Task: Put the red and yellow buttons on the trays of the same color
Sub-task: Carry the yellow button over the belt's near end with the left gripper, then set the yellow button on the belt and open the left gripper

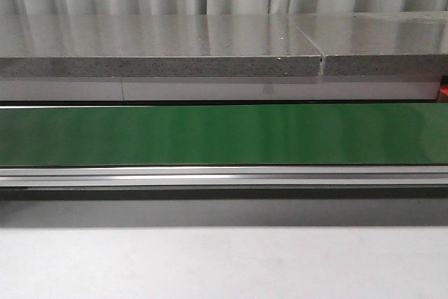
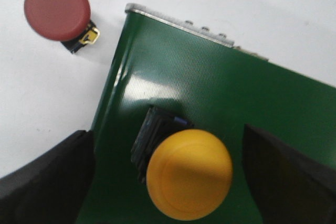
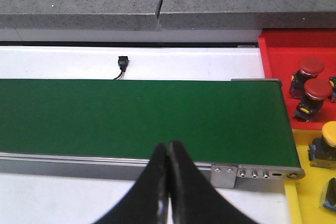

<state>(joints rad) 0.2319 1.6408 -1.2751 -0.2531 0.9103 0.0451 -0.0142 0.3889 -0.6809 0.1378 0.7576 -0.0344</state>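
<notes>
The left gripper (image 2: 163, 177) holds its dark fingers (image 2: 47, 177) spread wide apart. The right gripper (image 3: 168, 182) has its fingertips pressed together, apparently holding nothing.

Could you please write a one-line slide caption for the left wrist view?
Open left gripper straddling a yellow button on the green conveyor belt, red button lying off-belt.

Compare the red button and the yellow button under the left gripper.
The yellow button lies on the green conveyor belt, between the open fingers of the left gripper; the red button lies off the belt on the white table, outside the fingers. Their caps differ in color. Both have round mushroom caps on dark bases and stand upright.
</notes>
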